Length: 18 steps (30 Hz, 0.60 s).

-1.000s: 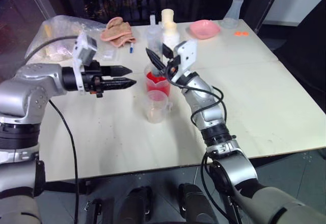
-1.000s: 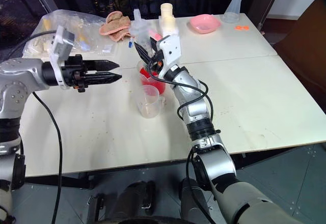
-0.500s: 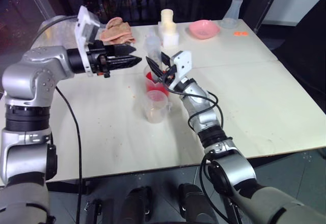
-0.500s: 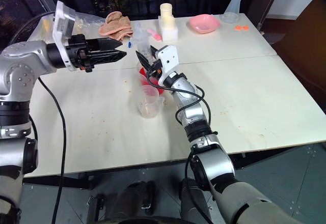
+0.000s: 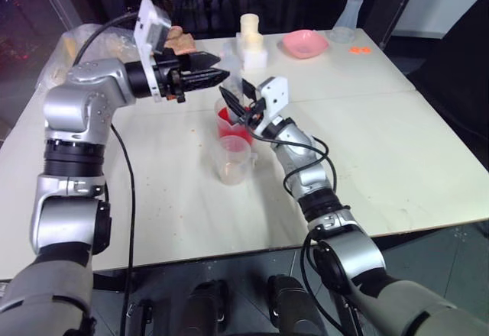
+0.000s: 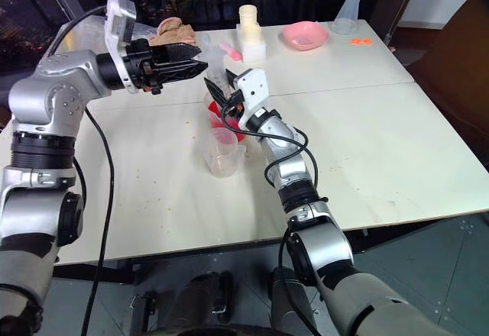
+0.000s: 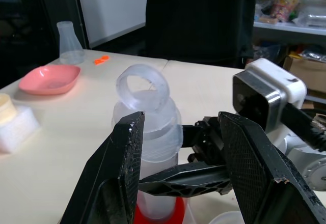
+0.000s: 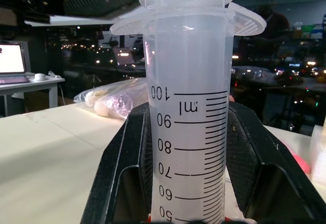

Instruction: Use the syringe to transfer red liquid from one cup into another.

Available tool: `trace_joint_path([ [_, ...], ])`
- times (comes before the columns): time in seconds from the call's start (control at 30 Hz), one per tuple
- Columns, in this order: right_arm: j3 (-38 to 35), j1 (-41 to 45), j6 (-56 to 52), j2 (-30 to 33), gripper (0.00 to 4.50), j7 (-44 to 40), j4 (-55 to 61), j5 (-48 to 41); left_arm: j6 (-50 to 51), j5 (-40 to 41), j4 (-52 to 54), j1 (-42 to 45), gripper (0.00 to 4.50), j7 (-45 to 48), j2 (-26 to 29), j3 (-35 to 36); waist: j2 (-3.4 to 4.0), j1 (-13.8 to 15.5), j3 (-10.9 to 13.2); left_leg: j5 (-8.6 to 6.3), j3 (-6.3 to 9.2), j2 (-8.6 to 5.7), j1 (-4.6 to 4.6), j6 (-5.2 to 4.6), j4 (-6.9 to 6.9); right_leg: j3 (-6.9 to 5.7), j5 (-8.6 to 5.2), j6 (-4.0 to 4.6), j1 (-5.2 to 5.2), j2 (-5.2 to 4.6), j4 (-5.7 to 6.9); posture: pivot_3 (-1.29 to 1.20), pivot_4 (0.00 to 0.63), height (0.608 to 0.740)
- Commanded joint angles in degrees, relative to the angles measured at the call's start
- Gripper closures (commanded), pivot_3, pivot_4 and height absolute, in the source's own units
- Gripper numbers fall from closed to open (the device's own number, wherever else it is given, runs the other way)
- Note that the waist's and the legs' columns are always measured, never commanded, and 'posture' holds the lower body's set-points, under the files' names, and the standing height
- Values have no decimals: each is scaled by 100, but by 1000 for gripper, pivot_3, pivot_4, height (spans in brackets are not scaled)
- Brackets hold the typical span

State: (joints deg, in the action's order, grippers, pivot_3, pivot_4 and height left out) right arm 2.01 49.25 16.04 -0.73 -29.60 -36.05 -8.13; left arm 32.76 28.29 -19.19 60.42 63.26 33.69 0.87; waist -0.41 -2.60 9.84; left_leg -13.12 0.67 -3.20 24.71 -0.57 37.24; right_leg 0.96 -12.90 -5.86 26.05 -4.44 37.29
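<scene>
My right gripper [image 8: 188,111] is shut on the barrel of the clear syringe [image 8: 187,96], holding it upright over the wider cup [image 5: 231,124], which holds the red liquid [image 5: 229,130]. The smaller cup [image 5: 233,160] stands just in front of it. My left gripper [image 7: 181,122] is open, level with the top of the syringe. The plunger's ring [image 7: 142,85] shows in the gap between its fingers [image 7: 122,173], close to one of them. Whether they touch it I cannot tell. In the left eye view the left gripper [image 5: 218,76] reaches in from the left, above the right gripper [image 5: 237,101].
At the back of the table are a pink bowl [image 5: 304,43], a clear conical flask [image 5: 348,17], a cream bottle on a white block [image 5: 251,37], a crumpled cloth [image 6: 172,29] and a plastic bag [image 5: 76,46]. The table's right half is bare.
My left arm has risen and swung right, bringing its open gripper up to the syringe's top. The right gripper has kept its hold on the syringe over the wider cup.
</scene>
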Motion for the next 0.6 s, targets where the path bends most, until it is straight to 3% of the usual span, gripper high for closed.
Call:
trace_joint_path([
  [0.03,30,31,18,-12,3155,-38,359,-32,-245,-94,-70,224,2080,17,-83,53,0,1,0,0,0,0,0,0,0,0,0,0,0,0,0,0,150,740],
  [0.43,73,38,-44,-20,3155,-58,378,-11,-377,-217,-456,451,2080,-54,-407,120,0,2,0,-2,0,0,-1,-3,1,0,0,0,-2,0,0,0,150,740],
  [0.6,111,27,-68,-3,3155,-90,380,-9,-459,-279,-587,488,3469,-102,-555,116,0,2,0,-3,0,0,-1,-5,1,0,0,0,-3,0,-1,0,150,740],
])
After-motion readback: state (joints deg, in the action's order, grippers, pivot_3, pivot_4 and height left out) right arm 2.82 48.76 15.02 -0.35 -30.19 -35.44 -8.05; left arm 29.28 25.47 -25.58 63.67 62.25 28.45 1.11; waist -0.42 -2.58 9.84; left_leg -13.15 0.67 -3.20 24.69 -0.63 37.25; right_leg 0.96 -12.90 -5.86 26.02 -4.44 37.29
